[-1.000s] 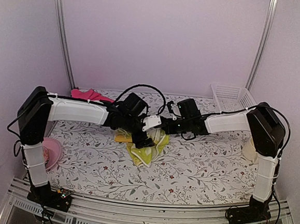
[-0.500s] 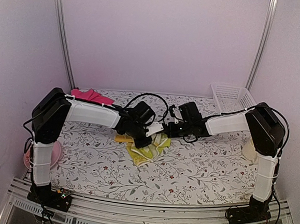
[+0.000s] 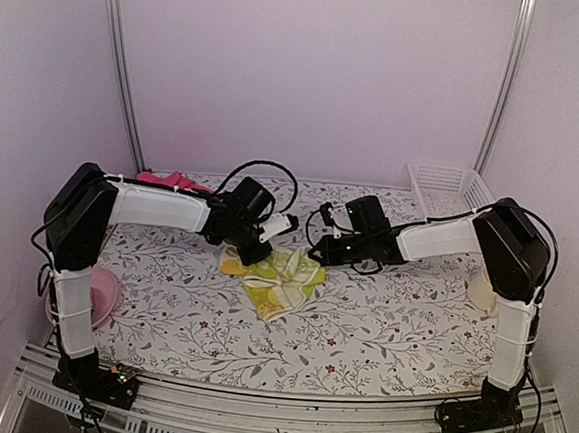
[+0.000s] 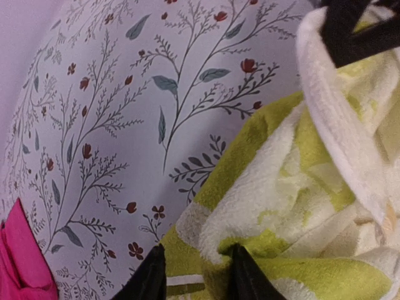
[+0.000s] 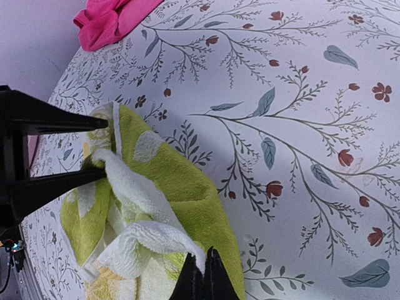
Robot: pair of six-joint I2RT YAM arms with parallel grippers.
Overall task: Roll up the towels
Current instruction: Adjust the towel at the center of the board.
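Both left gripper fingers, mostly cut off, are apart over yellow-green towel.

The left arm and right arm both reach inward, forearms near level, wrists tipped down and almost meeting. The left gripper has its 2 fingers narrowly apart, over a fold of the yellow-green towel. The right gripper has its tips pressed together on that towel's hem.

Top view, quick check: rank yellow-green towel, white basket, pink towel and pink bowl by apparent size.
Largest: yellow-green towel and white basket, near alike, unranked.
Smaller: pink towel and pink bowl, both partly behind the left arm, so unsure.
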